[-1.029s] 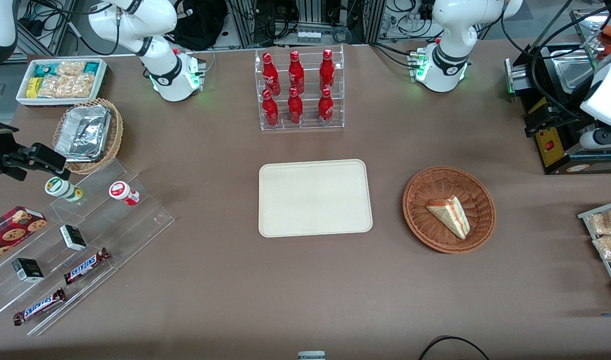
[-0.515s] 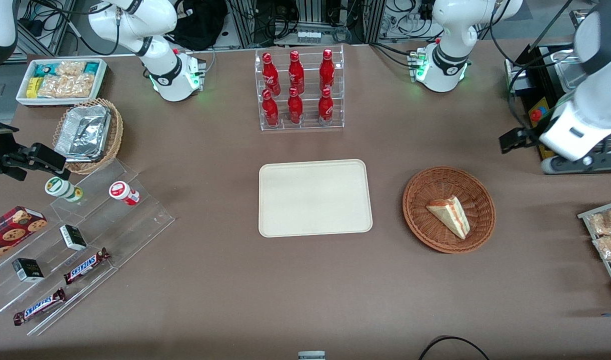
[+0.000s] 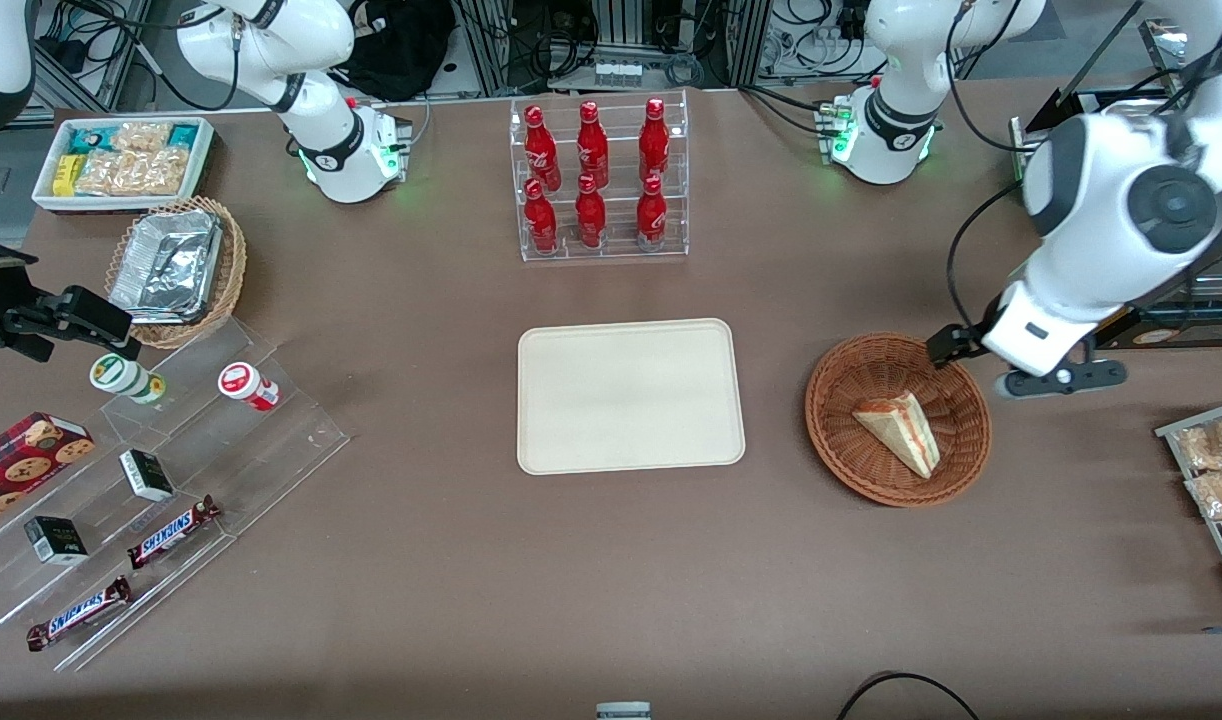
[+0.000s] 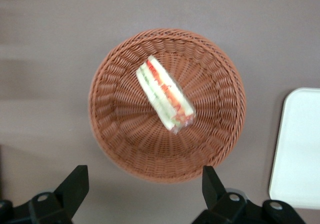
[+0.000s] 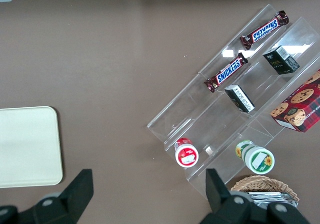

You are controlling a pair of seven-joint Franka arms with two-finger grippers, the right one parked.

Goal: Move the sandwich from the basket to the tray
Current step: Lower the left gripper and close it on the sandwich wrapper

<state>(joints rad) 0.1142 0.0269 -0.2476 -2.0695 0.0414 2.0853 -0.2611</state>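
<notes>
Sandwich (image 3: 899, 431) lies in the round brown basket (image 3: 841, 440) on the table (image 3: 471, 580), with its red and green layers showing along one edge. Pincer (image 4: 145, 186) hangs in the air above the basket rim, with its two black fingers (image 4: 75, 184) spread wide apart and nothing between them. Cream tray (image 3: 630, 395) sits flat beside the basket, toward the parked arm's end, not touching it.
</notes>
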